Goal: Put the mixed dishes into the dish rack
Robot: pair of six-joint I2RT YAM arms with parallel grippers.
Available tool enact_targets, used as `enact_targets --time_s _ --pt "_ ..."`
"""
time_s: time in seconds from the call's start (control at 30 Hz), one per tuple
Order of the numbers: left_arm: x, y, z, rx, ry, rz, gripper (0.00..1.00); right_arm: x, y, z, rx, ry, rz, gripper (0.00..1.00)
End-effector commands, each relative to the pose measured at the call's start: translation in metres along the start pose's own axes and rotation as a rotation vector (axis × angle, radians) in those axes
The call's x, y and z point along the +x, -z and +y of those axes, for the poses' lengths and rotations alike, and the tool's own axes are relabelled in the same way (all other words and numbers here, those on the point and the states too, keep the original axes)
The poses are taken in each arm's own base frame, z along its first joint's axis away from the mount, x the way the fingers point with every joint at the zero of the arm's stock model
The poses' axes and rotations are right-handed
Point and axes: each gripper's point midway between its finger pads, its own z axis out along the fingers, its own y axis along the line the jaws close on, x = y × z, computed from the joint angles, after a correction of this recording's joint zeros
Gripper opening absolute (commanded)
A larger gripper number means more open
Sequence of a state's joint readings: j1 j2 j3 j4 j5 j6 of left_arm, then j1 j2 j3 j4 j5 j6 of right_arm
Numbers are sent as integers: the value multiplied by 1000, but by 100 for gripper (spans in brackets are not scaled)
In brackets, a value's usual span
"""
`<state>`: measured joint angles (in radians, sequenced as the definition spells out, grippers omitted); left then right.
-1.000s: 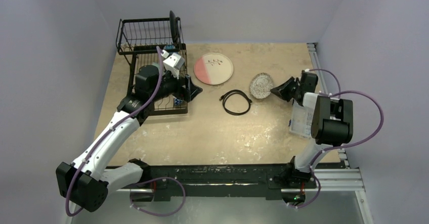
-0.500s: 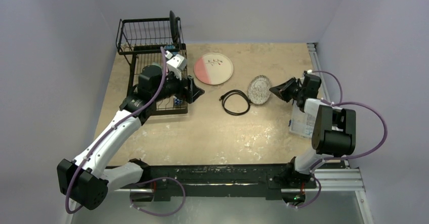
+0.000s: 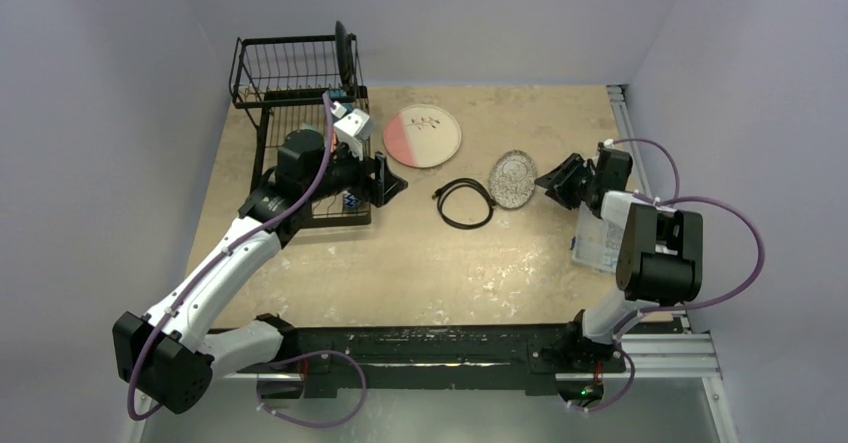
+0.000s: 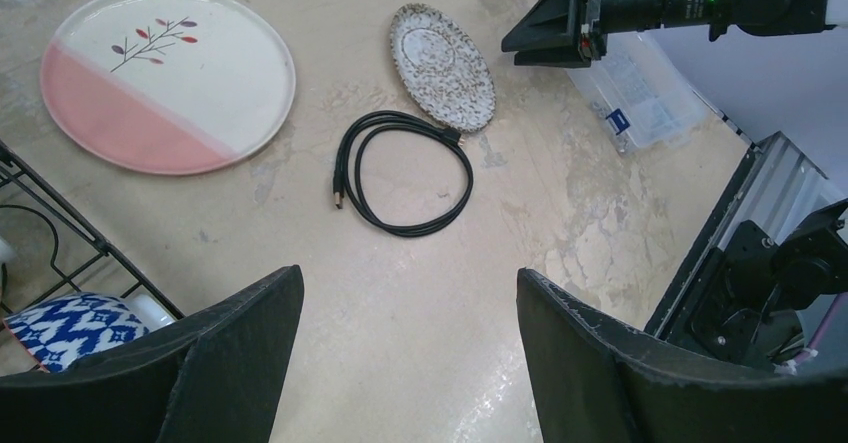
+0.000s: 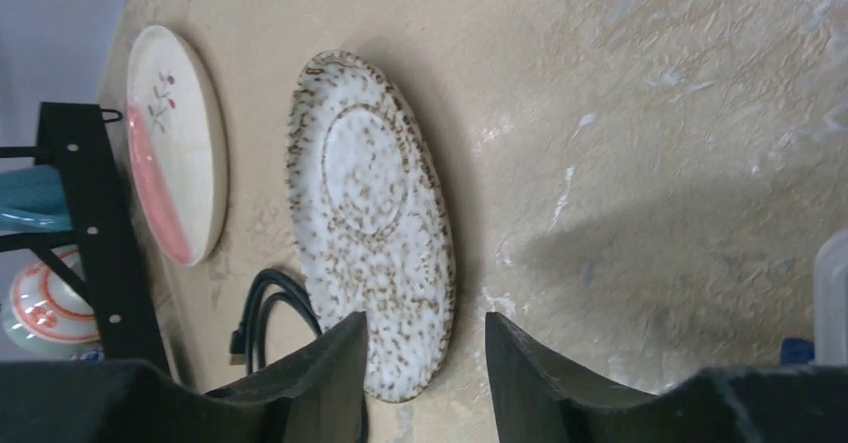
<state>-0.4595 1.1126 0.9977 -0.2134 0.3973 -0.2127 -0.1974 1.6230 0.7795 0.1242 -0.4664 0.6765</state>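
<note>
Lying on table (image 3: 400,253): speckled grey small plate (image 3: 513,178), just right of black coiled cable (image 3: 468,202).
Right gripper (image 5: 425,348): jaws parted, empty, at that plate's rim.
Left gripper (image 4: 410,298): wide open, empty, beside dish rack (image 3: 290,63).
Pink-and-white large plate (image 3: 422,136): on table, near rack.

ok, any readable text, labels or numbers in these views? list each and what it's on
Nothing can be read in any view.
The small blue label on the clear parts box is too small and blurred to read.
On the pink-and-white plate there is only a twig drawing, no lettering.
</note>
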Motion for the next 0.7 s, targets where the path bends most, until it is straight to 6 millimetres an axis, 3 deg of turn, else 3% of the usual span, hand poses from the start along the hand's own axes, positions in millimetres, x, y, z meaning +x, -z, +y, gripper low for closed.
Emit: enact_targets --time_s 0.0,0.13,0.3,0.67 --pt "-23 3 -9 28 -53 -53 76 -16 -13 -18 72 102 -27 51" --pt "-22 2 -10 26 -60 -47 77 -22 -33 -28 93 105 -10 56" --pt "-21 2 -10 25 -65 -43 77 -27 -55 -21 50 157 24 56" --pt "-21 1 -11 29 -62 -40 77 -21 -88 -16 47 229 110 48"
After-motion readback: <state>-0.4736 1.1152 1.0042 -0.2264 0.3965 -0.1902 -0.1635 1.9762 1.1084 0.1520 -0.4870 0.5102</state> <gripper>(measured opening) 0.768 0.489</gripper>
